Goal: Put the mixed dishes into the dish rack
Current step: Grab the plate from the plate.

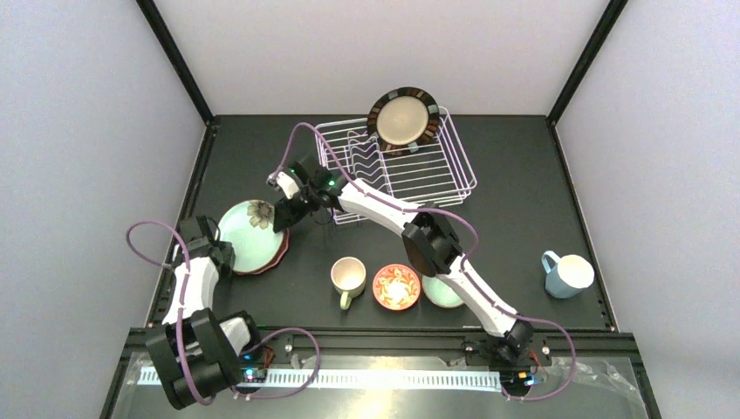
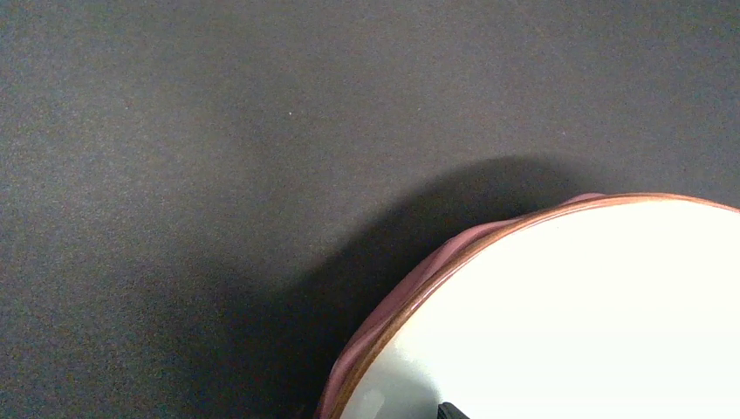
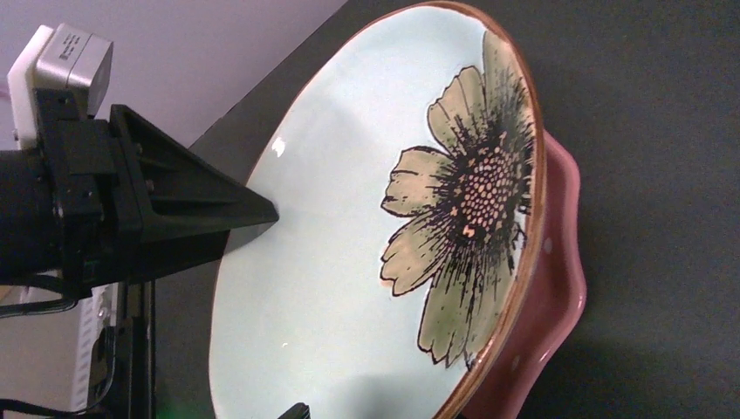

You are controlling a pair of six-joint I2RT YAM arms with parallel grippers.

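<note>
**Both grippers at the teal plate, near-left of the rack**

The teal plate (image 1: 244, 247) lies near-left of the rack (image 1: 436, 175), well apart from it. It is stacked on the pink plate (image 3: 551, 301), whose scalloped rim shows from under its edge.

The left gripper (image 1: 223, 250) is at the side of that stack farthest from the rack, with its jaws close together. In the right wrist view one of its black fingers (image 3: 196, 214) reaches over the teal rim, with its tip at the glaze. I cannot tell whether it touches. The other finger is hidden.

The right gripper (image 1: 285, 216) hovers at the side of the stack nearest the rack, by the painted flower (image 3: 467, 223). Only a small dark tip shows at the bottom of its own view, so I cannot tell whether its jaws are wide or narrow. Nothing shows as held by either gripper.

In the rack, the striped plate (image 1: 403, 116) stands on edge at the far side.

Three dishes sit in a row on the table (image 1: 524, 218), on the near side of the rack. These are the cream mug (image 1: 348, 277), the red bowl (image 1: 396, 286) and the mint bowl (image 1: 441, 295), which is partly hidden under the right arm. The blue mug (image 1: 569, 274) stands near-right of the rack, well apart from the row.
</note>
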